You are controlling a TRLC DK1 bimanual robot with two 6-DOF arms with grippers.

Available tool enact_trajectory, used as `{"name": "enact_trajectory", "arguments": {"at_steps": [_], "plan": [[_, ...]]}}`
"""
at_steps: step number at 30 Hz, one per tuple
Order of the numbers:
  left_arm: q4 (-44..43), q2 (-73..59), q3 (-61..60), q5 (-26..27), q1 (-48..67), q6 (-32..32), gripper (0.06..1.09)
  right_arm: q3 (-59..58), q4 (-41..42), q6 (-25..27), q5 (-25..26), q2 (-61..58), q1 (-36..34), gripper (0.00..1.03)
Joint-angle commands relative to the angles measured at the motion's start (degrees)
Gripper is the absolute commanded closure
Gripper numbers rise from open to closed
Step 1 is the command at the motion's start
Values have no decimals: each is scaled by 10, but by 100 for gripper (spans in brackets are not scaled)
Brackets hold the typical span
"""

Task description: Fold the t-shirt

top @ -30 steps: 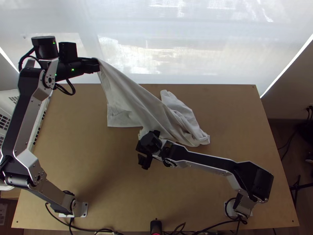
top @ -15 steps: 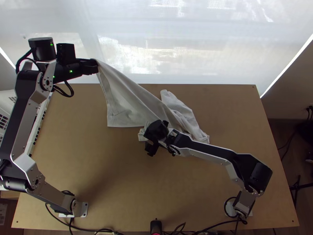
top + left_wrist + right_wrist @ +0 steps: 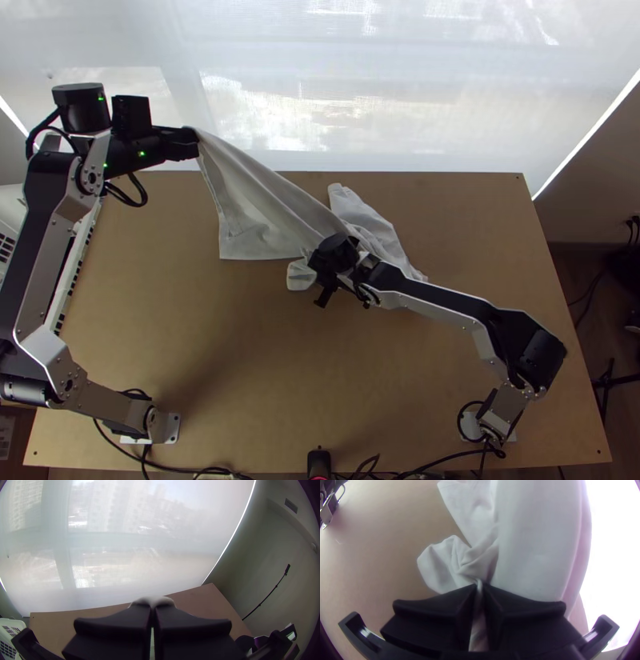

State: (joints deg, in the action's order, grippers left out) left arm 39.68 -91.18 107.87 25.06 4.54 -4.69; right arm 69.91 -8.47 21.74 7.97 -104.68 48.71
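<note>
Pinching a gathered end of the t-shirt [image 3: 260, 196], my left hand [image 3: 190, 142] is raised near the far left corner of the tabletop [image 3: 232, 360]. Its two black fingers are closed together in the left wrist view, with pale cloth showing just beyond their tips. From there the shirt slopes down in a long, loosely folded sweep to the middle of the far half of the tabletop, where the rest lies bunched and creased. One flat corner spreads on the left side of it.

My right hand [image 3: 323, 268] is low at the shirt's near side; the right wrist view has its fingers nearly together, a narrow fold of cloth gripped between them. A small rumpled lobe pokes out beside that grip. Off to the left stands a white basket [image 3: 12, 625].
</note>
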Motion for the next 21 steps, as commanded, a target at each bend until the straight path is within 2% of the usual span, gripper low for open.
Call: {"name": "enact_trajectory", "arguments": {"at_steps": [1,4,14,17,21], "plan": [[0,28,-30,0,-3,3,105,-14,-1,5,1,39,-19,100],[0,41,-44,0,-5,4,105,-17,-11,3,1,84,-19,100],[13,71,-55,0,-22,3,105,16,-135,3,1,266,-51,100],[24,79,-55,-1,-30,4,105,30,-177,16,1,318,-76,100],[32,100,-82,-3,-30,14,105,7,-208,45,0,367,-144,100]]}}
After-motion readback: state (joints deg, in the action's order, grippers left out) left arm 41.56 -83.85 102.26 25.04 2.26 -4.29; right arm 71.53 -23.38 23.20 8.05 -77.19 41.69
